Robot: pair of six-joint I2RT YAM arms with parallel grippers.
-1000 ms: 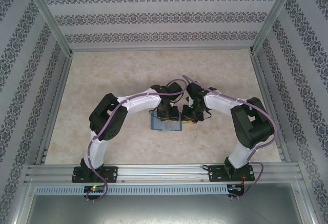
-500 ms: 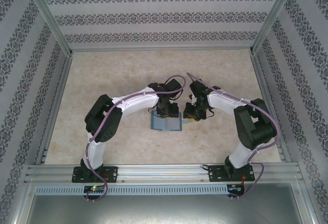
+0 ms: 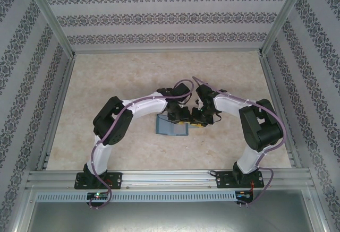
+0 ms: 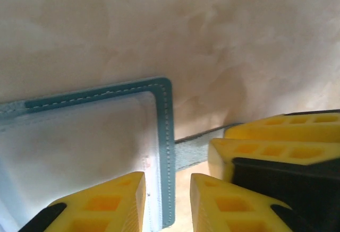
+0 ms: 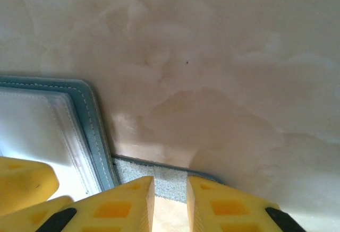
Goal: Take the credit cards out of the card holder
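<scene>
While the left gripper (image 4: pixel 167 184) is narrowing its jaws astride the edge of the card holder (image 4: pixel 79 131) on the bench (image 4: pixel 223 41), the right gripper (image 5: pixel 170 183) is sitting barely parted at the strap tab (image 5: pixel 154 171), hold unclear; extraction is just starting.

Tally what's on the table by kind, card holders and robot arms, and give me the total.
card holder: 1
robot arms: 2 (left arm, right arm)
Total: 3

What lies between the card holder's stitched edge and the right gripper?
A strap tab of the card holder: in the left wrist view it runs from that edge toward the right gripper.
</scene>
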